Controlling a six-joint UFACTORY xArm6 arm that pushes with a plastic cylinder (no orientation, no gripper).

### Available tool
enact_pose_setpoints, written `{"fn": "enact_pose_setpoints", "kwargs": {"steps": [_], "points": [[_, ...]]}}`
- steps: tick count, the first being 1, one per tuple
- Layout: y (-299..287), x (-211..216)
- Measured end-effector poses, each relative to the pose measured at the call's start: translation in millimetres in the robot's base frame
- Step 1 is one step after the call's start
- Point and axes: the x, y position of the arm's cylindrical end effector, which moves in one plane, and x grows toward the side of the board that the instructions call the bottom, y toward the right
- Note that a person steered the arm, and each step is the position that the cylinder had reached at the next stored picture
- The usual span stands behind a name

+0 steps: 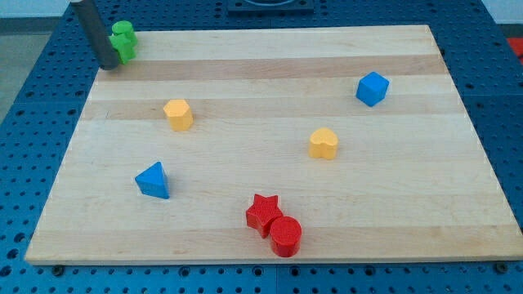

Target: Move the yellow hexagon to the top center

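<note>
Nearest the view's bottom edge, a red plastic cylinder (286,236) stands on the pale wooden worktop (261,90), touching a red plastic star (263,212) just above and to its left. Further up and toward the view's left lies a blue plastic triangle (154,180), well apart from the red pair. Beyond these, right of centre, sits a yellow plastic heart-shaped block (324,143). Left of centre and slightly higher is the yellow plastic hexagon (177,114), in the worktop's upper left part, well short of the top centre. Toward the view's right, a blue plastic cube (372,88) rests near the worktop's right side. Farthest away, at the top left corner, a green plastic block (123,42) of uncertain shape sits by the edge. My tip (107,64) touches down just left of that green block, well apart from the yellow hexagon. The arm carries no hand, only the dark rod.
</note>
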Motion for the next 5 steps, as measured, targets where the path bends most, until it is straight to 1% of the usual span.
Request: {"fn": "enact_pose_setpoints", "kwargs": {"steps": [1,4,5], "points": [[1.2,22.5],[8.2,26.5],[23.7,53.3]]}}
